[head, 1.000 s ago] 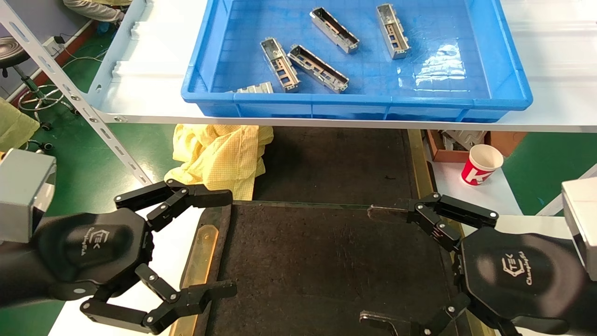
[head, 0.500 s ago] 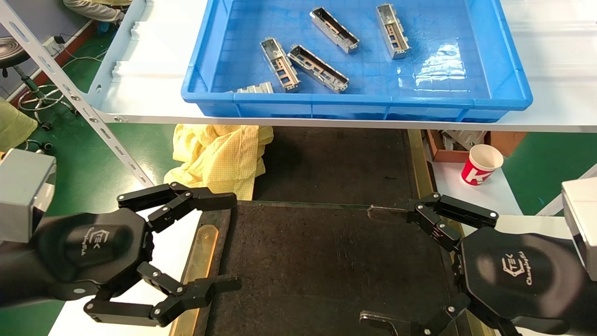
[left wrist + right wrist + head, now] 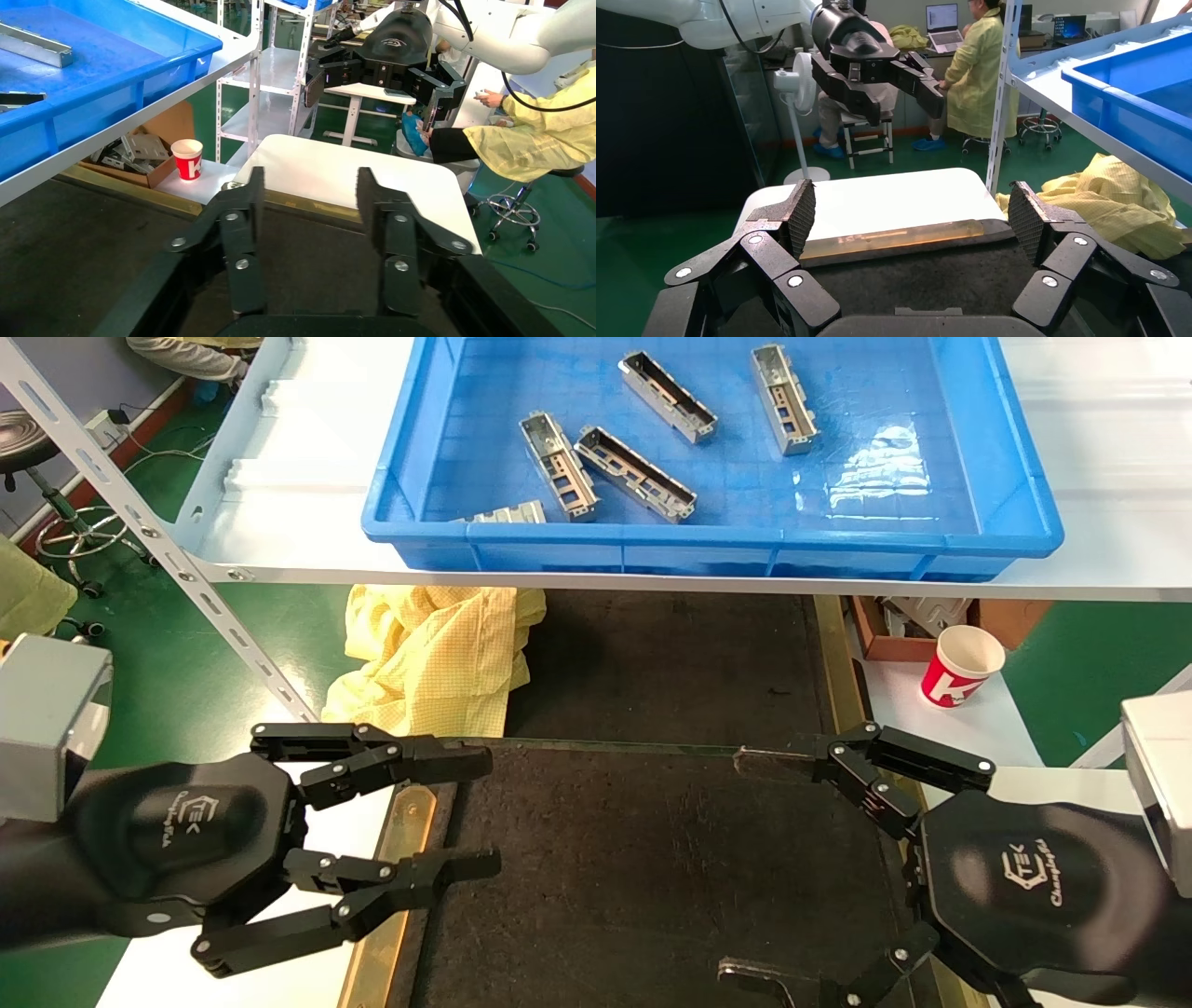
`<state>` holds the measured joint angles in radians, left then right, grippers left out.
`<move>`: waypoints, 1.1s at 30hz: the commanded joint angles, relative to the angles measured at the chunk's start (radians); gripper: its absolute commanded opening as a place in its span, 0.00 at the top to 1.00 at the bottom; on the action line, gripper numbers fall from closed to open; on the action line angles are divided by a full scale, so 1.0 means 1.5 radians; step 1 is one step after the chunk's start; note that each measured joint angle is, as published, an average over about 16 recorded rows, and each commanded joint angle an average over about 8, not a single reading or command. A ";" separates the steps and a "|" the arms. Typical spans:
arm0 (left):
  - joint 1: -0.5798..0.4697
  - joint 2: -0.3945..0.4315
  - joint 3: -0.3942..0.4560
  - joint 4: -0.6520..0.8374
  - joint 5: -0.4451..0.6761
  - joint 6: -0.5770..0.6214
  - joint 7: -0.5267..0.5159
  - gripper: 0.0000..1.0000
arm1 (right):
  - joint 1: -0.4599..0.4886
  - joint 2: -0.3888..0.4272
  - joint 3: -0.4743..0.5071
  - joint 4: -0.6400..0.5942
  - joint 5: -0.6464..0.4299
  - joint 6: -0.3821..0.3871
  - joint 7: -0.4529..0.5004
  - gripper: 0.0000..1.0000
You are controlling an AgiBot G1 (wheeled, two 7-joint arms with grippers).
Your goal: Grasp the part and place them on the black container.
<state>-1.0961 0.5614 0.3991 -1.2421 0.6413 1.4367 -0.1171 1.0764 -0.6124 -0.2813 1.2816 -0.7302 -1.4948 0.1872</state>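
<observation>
Five silver-grey parts are seen in the blue bin [image 3: 1015, 514] on the white shelf [image 3: 279, 486], well apart from both grippers: one part [image 3: 559, 465] touching or nearly touching another [image 3: 635, 473], two more farther back [image 3: 668, 396] [image 3: 784, 398], and a fifth [image 3: 507, 512] half hidden behind the bin's near wall. The black container [image 3: 652, 877] sits below and nearer the robot, w/ brass-coloured strips along its side edges; no part is seen on it.

Judged progress: nothing placed yet, all parts left to move.

The left gripper [image 3: 470, 812] is held over the container's left edge, jaws partly apart, empty. The right gripper [image 3: 745, 868] is held over the right edge, jaws spread wide, empty.

Writing: a logo w/ small script on each gripper body, not clearly legible. A red-and-white paper cup [image 3: 962, 666] carries a white letter, approx. "K".
</observation>
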 commanded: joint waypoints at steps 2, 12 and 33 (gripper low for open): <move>0.000 0.000 0.000 0.000 0.000 0.000 0.000 1.00 | 0.000 0.000 0.000 0.000 0.000 0.000 0.000 0.00; 0.000 0.000 0.000 0.000 0.000 0.000 0.000 1.00 | 0.000 0.000 0.000 0.000 0.000 0.000 0.000 0.00; 0.000 0.000 0.000 0.000 0.000 0.000 0.000 1.00 | 0.041 0.000 0.005 -0.012 -0.020 0.020 0.000 0.00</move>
<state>-1.0962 0.5614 0.3991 -1.2421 0.6413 1.4367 -0.1171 1.1594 -0.6204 -0.2817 1.2564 -0.7761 -1.4630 0.1903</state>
